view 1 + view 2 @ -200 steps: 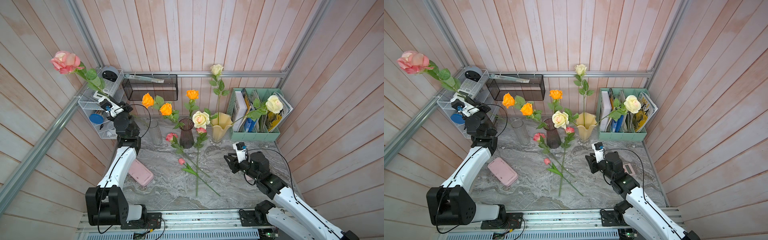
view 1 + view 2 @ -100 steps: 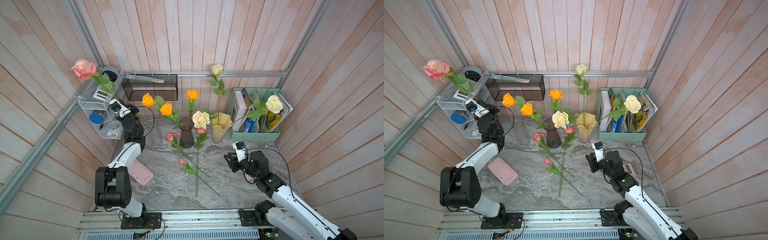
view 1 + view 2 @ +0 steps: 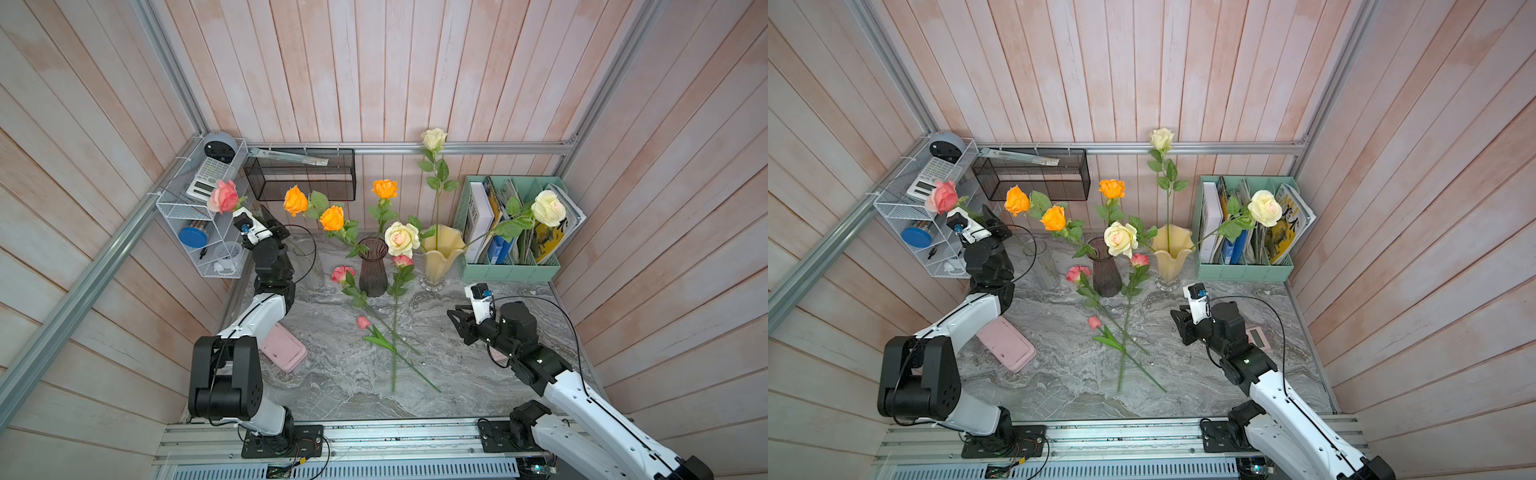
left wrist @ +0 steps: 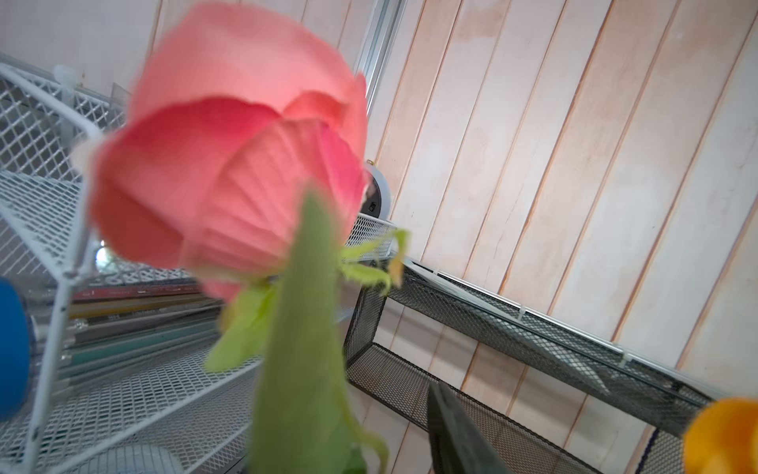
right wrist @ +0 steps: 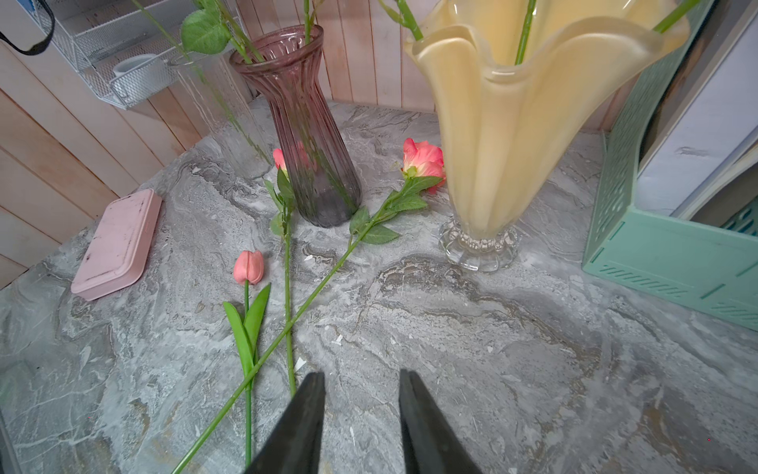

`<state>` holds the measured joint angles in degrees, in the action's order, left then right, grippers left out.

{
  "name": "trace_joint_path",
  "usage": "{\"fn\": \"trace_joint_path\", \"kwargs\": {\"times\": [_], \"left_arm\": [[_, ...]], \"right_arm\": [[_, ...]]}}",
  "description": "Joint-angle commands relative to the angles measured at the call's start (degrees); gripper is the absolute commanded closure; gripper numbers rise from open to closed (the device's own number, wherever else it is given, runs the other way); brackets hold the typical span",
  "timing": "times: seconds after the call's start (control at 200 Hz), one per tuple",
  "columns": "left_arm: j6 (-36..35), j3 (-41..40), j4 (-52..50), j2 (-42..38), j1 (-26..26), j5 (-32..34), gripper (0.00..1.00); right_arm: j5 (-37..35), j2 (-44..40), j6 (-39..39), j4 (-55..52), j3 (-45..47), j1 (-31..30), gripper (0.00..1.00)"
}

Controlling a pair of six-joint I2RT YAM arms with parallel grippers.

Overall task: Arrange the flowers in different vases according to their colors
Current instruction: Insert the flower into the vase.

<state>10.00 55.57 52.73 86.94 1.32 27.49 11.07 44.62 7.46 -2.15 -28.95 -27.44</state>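
A pink rose (image 3: 224, 196) stands at the back left, and its stem runs down into the clear glass vase (image 3: 307, 262). My left gripper (image 3: 268, 216) is beside that stem, open; in the left wrist view one finger (image 4: 451, 431) stands apart from the stem (image 4: 299, 369), the other is hidden. Three orange roses (image 3: 332, 217) stand in the purple vase (image 3: 372, 266). Three cream roses (image 3: 402, 239) stand in the yellow vase (image 3: 440, 253). Two pink roses (image 5: 422, 158) and a pink tulip (image 5: 249, 266) lie on the table. My right gripper (image 5: 361, 377) hovers open near their stem ends.
A pink box (image 3: 282, 347) lies by the left arm. The mint file holder (image 3: 511, 266) stands at the back right. A white wire shelf (image 3: 183, 208) and a black mesh basket (image 3: 299, 183) hang on the walls. A small pink item (image 3: 1258, 338) lies under the right arm.
The left arm has swung the pink rose from high at the far left over to the clear vase, and its jaws have opened. The right arm has stayed still.
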Motion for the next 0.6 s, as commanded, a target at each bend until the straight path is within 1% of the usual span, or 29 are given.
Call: {"fn": "trace_joint_path", "kwargs": {"times": [0.0,0.09,0.195,0.245,0.285,0.33,0.365,0.395,0.46,0.52,0.595], "left_arm": [[2.07,-0.92,-3.36,-3.49,0.48,-1.31,0.48],[2.3,-1.4,-6.08,-6.48,1.49,-1.88,0.44],[2.42,-3.45,-10.59,-11.81,4.15,-1.73,0.36],[2.1,-4.54,-14.46,-14.96,6.0,-0.81,0.31],[2.35,-5.63,-18.41,-18.0,7.87,1.02,0.3],[3.23,-7.4,-22.15,-21.4,9.61,1.42,0.29],[3.8,-8.63,-26.04,-24.47,11.59,3.28,0.28],[5.77,-9.73,-29.84,-27.03,13.19,5.14,0.28],[9.49,-12.1,-37.69,-32.85,16.22,5.68,0.28],[13.59,-13.83,-45.86,-37.62,20.41,9.88,0.28],[18.59,-15.29,-54.8,-41.76,25.35,10.04,0.28]], "right_arm": [[1.13,-2.02,0.84,-0.13,0.63,0.28,0.63],[1.08,-3.19,1.29,-0.29,1.14,0.22,0.63],[1.96,-3.49,2.39,-1.18,0.6,0.28,0.63],[2.69,-3.65,3.25,-1.08,0.75,0.22,0.61],[2.91,-3.82,4.13,-0.92,1.13,0.12,0.6],[2.43,-3.92,5.12,-0.97,1.56,0.15,0.6],[1.77,-3.86,5.78,-1.16,1.91,0.14,0.59],[1.27,-3.71,6.29,-1.54,1.98,0.15,0.59],[0.74,-3.11,6.98,-2.35,2.06,0.19,0.58],[0.59,-2.54,7.49,-2.67,2.06,0.11,0.57],[0.05,-2.11,8.11,-3.16,2.07,0.06,0.56]]}}
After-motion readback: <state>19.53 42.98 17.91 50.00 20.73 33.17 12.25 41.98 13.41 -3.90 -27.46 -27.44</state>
